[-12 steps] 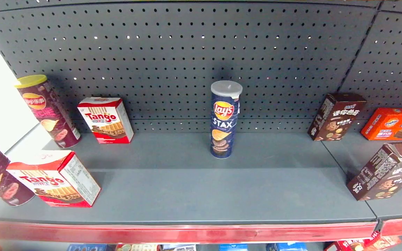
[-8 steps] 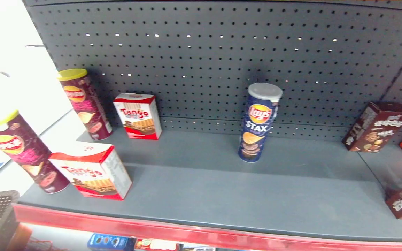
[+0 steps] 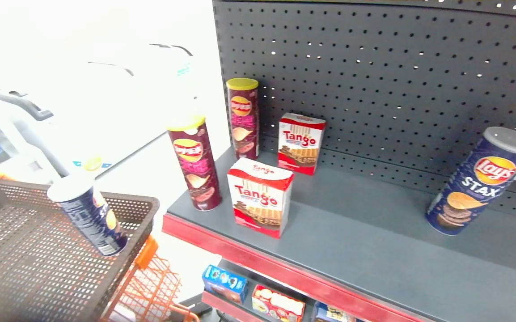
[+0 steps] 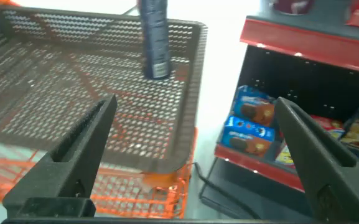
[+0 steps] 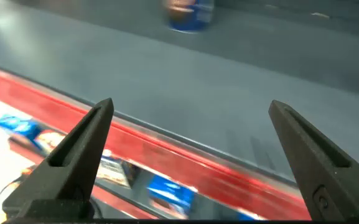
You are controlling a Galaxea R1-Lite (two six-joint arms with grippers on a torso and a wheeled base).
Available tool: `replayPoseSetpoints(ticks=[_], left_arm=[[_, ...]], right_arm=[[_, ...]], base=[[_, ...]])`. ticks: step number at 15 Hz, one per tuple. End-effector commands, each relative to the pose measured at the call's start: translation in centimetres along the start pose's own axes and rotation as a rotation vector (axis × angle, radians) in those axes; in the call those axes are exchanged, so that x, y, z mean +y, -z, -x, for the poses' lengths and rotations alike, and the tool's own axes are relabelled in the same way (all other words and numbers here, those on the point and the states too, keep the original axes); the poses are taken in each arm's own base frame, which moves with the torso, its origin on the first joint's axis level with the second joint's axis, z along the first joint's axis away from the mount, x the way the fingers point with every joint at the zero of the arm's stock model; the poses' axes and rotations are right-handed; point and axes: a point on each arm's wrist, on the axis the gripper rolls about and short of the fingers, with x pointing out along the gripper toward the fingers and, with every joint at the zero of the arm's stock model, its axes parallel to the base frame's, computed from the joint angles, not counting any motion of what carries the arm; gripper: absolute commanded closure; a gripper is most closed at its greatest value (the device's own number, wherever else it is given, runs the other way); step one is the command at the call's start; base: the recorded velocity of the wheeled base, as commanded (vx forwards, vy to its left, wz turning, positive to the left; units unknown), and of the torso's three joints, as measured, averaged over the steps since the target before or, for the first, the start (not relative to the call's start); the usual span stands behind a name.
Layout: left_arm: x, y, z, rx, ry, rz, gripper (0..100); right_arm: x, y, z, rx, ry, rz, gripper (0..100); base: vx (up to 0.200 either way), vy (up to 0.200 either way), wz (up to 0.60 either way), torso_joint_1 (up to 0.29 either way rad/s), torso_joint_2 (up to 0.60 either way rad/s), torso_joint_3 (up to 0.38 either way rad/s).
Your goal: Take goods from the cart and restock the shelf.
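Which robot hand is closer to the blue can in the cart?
Left. The left gripper hangs open by the cart, pointing toward the can. The right gripper is at the shelf front, away from the cart.

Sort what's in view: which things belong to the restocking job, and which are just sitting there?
Job: blue can in the cart; cart basket; shelf board; matching blue can on the shelf, likely marking its spot.
Just there: maroon cans; wafer boxes; snacks on the lower shelf.
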Motion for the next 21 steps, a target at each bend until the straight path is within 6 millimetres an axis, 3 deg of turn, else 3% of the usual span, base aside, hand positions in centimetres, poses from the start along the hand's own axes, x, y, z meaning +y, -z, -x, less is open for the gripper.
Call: replayPoseSetpoints(ticks=[1,9,11,12,13,15,16,17,18,21], left_arm=[[0.0,0.0,0.0,0.001,-0.001,0.001,0],[0.0,-0.2,0.1,-0.001,0.004,-0.01,0],[-0.1,-3.5,-0.3,0.028,0.013,-0.031,0],[-0.2,-7.9,-2.7,0.133,0.009,-0.019,0],[-0.3,-10.1,-4.9,0.191,0.0,-0.018,0],[-0.4,-12.3,-7.6,0.232,-0.021,-0.027,0],[0.5,-12.9,-10.5,0.292,-0.145,-0.017,0],[2.2,-13.0,-12.8,0.321,-0.221,0.004,0],[2.6,-12.6,-13.5,0.349,-0.197,0.011,0],[3.4,-9.1,-18.2,0.411,-0.105,-0.033,0]], right_arm=[[0.0,0.0,0.0,0.001,0.0,0.0,0],[0.0,0.0,0.0,0.001,0.0,0.0,0],[0.0,0.0,0.0,0.001,0.0,0.0,0],[0.0,0.0,0.0,0.0,0.0,0.0,0],[0.0,0.0,0.0,0.001,0.0,0.0,0],[0.0,0.0,0.0,0.001,0.0,0.0,0],[0.0,0.0,0.0,0.001,0.0,0.0,0],[0.0,0.0,0.0,0.001,0.0,0.0,0],[0.0,0.0,0.0,0.001,0.0,0.0,0],[0.0,0.0,0.0,0.001,0.0,0.0,0]], base=[[0.0,0.0,0.0,0.0,0.0,0.0],[0.0,0.0,0.0,0.0,0.0,0.0],[0.0,0.0,0.0,0.0,0.0,0.0],[0.0,0.0,0.0,0.0,0.0,0.0],[0.0,0.0,0.0,0.0,0.0,0.0],[0.0,0.0,0.0,0.0,0.0,0.0],[0.0,0.0,0.0,0.0,0.0,0.0],[0.0,0.0,0.0,0.0,0.0,0.0],[0.0,0.0,0.0,0.0,0.0,0.0],[0.0,0.0,0.0,0.0,0.0,0.0]])
